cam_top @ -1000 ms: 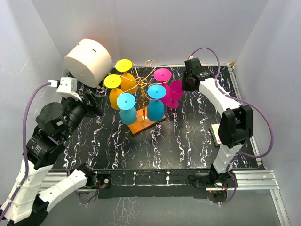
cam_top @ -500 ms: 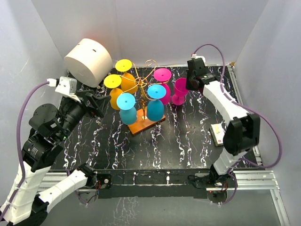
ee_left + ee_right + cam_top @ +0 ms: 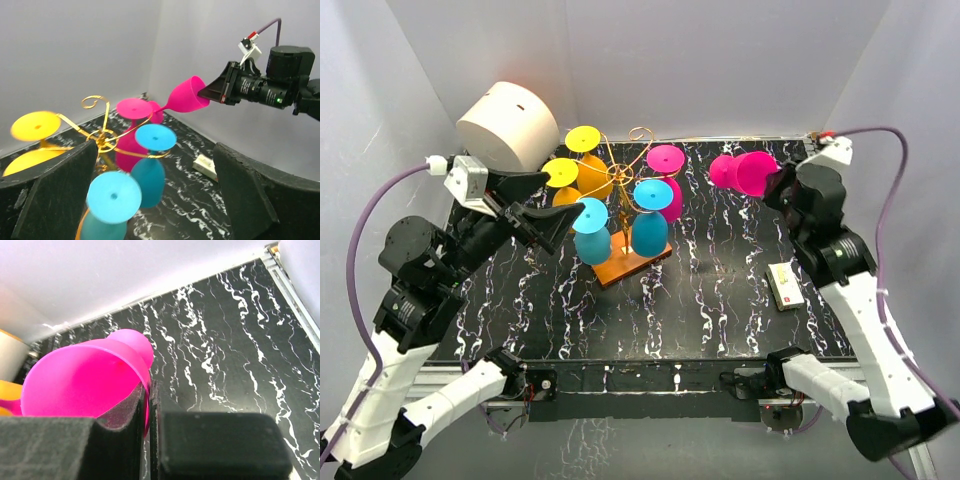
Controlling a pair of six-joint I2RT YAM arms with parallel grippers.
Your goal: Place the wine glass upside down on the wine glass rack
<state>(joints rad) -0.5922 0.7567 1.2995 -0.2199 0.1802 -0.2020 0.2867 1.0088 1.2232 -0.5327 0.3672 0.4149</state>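
The wine glass rack (image 3: 620,188) is thin gold wire on an orange-brown wooden base (image 3: 638,264), at the table's middle back. It also shows in the left wrist view (image 3: 101,136). Yellow, orange, cyan and pink glasses hang on it upside down. My right gripper (image 3: 778,186) is shut on the rim of a pink wine glass (image 3: 748,172). It holds the glass in the air, tipped on its side, to the right of the rack. The right wrist view shows the rim pinched between the fingers (image 3: 149,407) and the bowl (image 3: 82,385). My left gripper (image 3: 548,203) is open and empty, left of the rack.
A big white cylinder (image 3: 508,128) stands at the back left. A small white box (image 3: 785,285) lies on the black marbled table near the right edge, also in the left wrist view (image 3: 205,166). Grey walls close in on three sides.
My right arm lifted the pink glass off the table, swung it up and to the right, and tipped it on its side. My left gripper rose and moved closer to the rack.
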